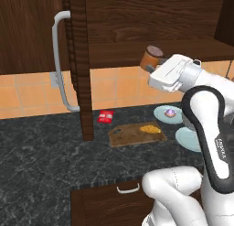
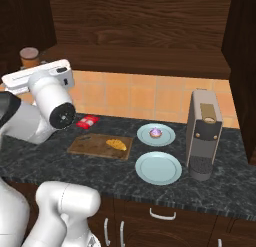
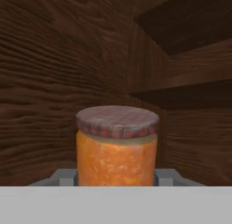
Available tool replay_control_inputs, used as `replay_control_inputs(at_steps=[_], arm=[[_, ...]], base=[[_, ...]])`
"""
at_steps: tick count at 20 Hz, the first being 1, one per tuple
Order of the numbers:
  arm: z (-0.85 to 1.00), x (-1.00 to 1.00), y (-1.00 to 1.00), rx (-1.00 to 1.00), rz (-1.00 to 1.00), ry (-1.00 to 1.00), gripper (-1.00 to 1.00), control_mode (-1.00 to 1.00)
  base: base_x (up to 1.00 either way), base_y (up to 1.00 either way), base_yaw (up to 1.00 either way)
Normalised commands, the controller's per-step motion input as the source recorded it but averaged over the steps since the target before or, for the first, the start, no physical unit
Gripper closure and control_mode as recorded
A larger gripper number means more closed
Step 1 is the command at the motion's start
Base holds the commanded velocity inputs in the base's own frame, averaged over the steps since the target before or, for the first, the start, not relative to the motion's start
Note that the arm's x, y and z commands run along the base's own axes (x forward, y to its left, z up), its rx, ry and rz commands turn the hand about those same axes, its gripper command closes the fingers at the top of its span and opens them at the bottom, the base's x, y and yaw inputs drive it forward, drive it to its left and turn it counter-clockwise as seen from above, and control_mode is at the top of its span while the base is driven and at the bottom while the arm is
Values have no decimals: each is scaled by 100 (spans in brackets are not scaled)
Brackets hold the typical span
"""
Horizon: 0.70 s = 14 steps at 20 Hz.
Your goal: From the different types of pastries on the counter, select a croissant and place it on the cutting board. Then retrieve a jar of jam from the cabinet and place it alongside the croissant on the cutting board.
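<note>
We see the cabinet with its door swung open above the counter. The cutting board lies midway along the counter, back toward the wall edge, and the croissant rests on its right half. Our gripper is in the air in front of the cabinet, its fingers pressed against both sides of the jar of jam, gripping it at a tilt.

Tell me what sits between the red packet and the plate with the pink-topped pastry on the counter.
The cutting board with the croissant on it lies between the red packet and that plate, seen in the right base view.
</note>
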Motion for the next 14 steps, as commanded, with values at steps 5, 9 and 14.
replay_control_inputs(at_steps=[5, 9, 14], arm=[[-25, -96, -26, 0, -36, 14, 100, -100], [-59, -84, -28, 0, -36, 12, 100, -100], [-91, -61, -18, 0, -34, 7, 100, -100]], base=[[0, 0, 0], [0, 0, 0], [0, 0, 0]])
